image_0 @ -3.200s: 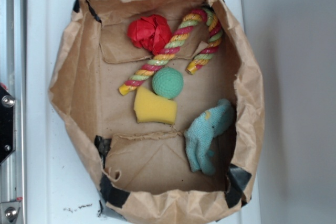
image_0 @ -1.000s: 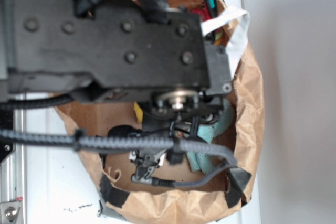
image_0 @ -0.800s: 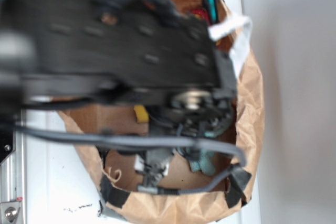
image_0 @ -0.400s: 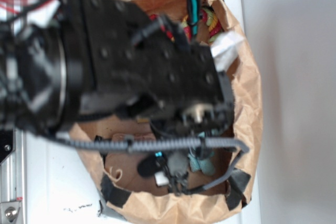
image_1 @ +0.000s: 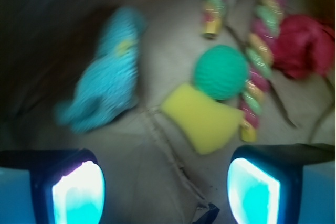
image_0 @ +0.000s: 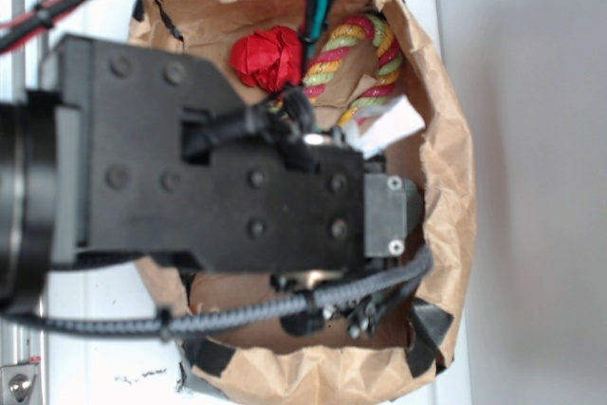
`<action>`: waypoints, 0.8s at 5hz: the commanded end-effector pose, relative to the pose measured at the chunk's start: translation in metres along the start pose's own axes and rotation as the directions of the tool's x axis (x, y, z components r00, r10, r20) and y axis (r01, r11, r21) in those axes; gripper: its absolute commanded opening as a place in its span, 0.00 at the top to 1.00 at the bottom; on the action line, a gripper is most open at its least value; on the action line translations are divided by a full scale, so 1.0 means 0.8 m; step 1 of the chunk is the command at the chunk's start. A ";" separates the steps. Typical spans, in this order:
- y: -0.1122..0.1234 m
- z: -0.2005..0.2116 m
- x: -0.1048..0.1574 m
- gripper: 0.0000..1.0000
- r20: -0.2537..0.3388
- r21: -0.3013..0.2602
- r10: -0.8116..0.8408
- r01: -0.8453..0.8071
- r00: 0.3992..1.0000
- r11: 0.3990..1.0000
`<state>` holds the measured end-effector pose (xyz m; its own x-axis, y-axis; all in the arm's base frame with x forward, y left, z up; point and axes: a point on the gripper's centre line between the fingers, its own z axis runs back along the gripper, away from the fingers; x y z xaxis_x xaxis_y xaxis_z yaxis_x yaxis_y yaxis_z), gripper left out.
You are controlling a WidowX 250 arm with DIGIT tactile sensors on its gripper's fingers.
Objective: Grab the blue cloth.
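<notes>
In the wrist view the blue cloth [image_1: 107, 85] lies on the brown paper floor at the upper left, a long teal rag with a small yellow patch. My gripper [image_1: 167, 195] is open, its two glowing pads at the bottom corners with only bare paper between them. The cloth sits ahead of the left finger [image_1: 79, 192] and apart from it. In the exterior view my black arm [image_0: 218, 196] covers the cloth and most of the gripper.
A green ball [image_1: 221, 72] and a yellow sponge wedge [image_1: 202, 124] lie right of the cloth. A striped rope toy [image_0: 365, 54] and a red crumpled lump [image_0: 268, 56] lie at the far end. The paper bag's walls [image_0: 450, 187] enclose everything.
The arm came in over the bag, which stood uncovered 3.2 s ago. Since 0.4 s ago it has shifted down the picture, uncovering the red lump and the rope.
</notes>
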<state>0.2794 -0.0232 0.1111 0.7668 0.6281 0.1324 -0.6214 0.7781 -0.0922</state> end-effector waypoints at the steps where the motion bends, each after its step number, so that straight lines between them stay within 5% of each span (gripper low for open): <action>1: -0.021 0.003 0.025 0.00 -0.019 -0.061 0.100 -0.101 0.995 0.993; 4: -0.033 0.008 0.028 0.00 -0.175 -0.137 0.184 -0.209 0.967 0.968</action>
<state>0.2966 -0.0310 0.1091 0.6534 0.7513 -0.0924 -0.7516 0.6294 -0.1975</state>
